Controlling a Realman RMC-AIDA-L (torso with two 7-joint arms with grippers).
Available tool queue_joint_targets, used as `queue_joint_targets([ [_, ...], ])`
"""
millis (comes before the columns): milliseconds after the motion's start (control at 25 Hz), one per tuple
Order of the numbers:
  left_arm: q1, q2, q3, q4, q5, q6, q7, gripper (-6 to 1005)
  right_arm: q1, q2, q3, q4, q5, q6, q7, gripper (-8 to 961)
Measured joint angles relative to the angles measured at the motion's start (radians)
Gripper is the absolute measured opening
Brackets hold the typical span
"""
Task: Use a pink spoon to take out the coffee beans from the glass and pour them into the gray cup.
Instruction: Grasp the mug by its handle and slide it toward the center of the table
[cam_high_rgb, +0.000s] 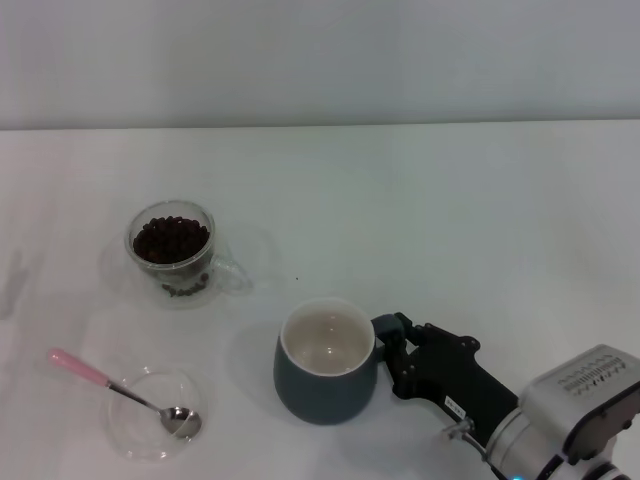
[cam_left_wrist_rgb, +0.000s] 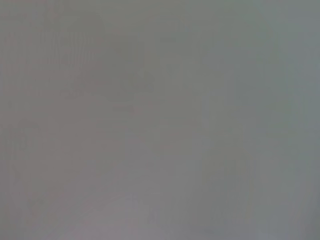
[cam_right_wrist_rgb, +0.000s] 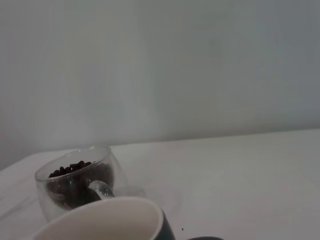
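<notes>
The gray cup (cam_high_rgb: 322, 388) stands near the front middle of the table, and its cream inside looks empty. My right gripper (cam_high_rgb: 390, 352) is right against the cup's right side, where its handle is hidden. The glass (cam_high_rgb: 172, 252) holds a heap of coffee beans (cam_high_rgb: 171, 240) and stands at the back left. The pink spoon (cam_high_rgb: 105, 382) lies with its metal bowl on a clear saucer (cam_high_rgb: 135, 428) at the front left. The right wrist view shows the cup's rim (cam_right_wrist_rgb: 100, 220) close up, with the glass (cam_right_wrist_rgb: 55, 197) and beans (cam_right_wrist_rgb: 70, 167) beyond it. My left gripper is out of view.
The white table (cam_high_rgb: 450, 220) runs back to a pale wall. The left wrist view shows only a plain grey surface.
</notes>
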Motion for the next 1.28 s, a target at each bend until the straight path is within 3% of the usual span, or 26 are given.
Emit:
queue_joint_targets([
  [200,0.001,0.0,0.0,-0.001,0.0,0.0,0.0,848,0.001,0.0,-0.002,-0.023,-0.051,-0.011,0.026,164],
  [400,0.001,0.0,0.0,-0.001,0.0,0.0,0.0,848,0.001,-0.001,0.0,-0.025,-0.077,-0.012,0.022,317],
  [840,0.004,0.0,-0.003,-0.001,-0.001,0.0,0.0,848,-0.013,-0.007,-0.014,-0.064,-0.134,-0.078,0.024,376],
  [1280,0.002,0.002,-0.002,0.004,-0.001,0.005,0.007,847,-0.039,-0.011,-0.037,-0.093,-0.133,-0.112,0.033,717],
])
